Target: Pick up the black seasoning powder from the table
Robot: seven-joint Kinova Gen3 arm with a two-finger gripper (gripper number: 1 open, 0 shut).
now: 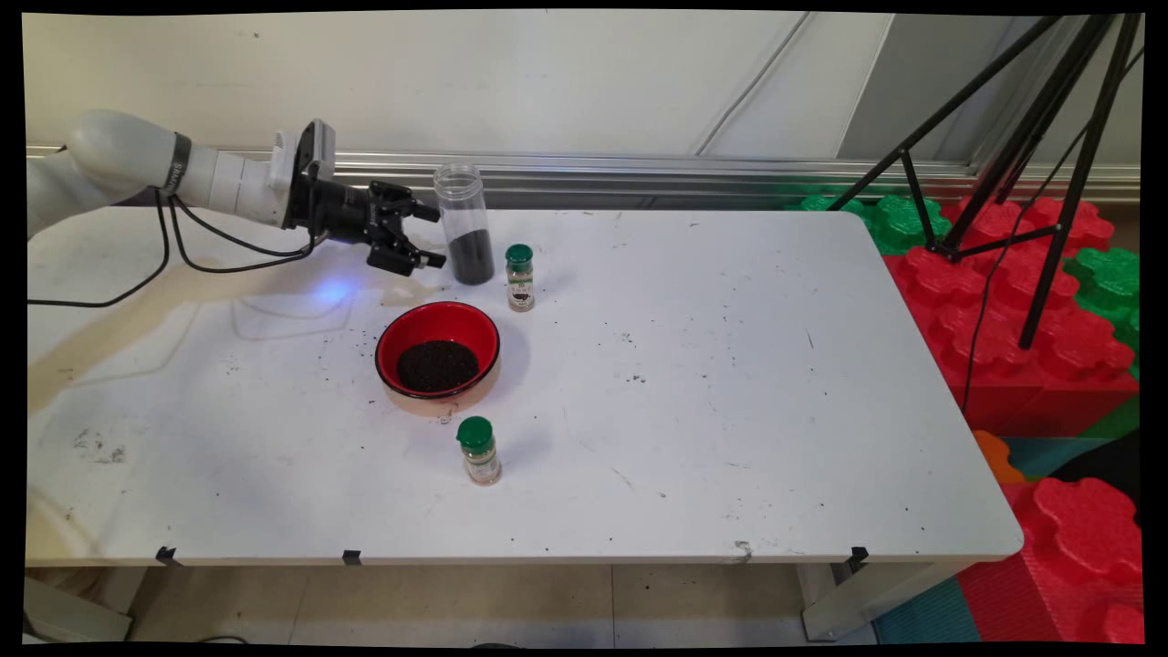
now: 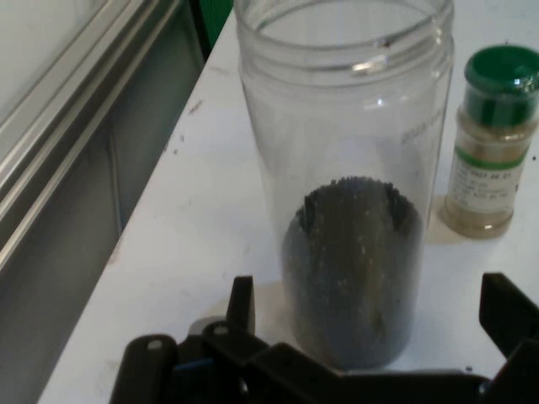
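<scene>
White tabletop (image 1: 730,411), scattered with dark specks. Clear open jar (image 1: 464,224), upright, its lower part filled with dark granules. Green-capped spice bottle (image 1: 520,277) just beside the jar. Red bowl (image 1: 438,349) holding dark granules. Second green-capped spice bottle (image 1: 478,450) nearer the front edge. Black tripod (image 1: 1031,137) over red and green foam blocks (image 1: 1031,301).
</scene>
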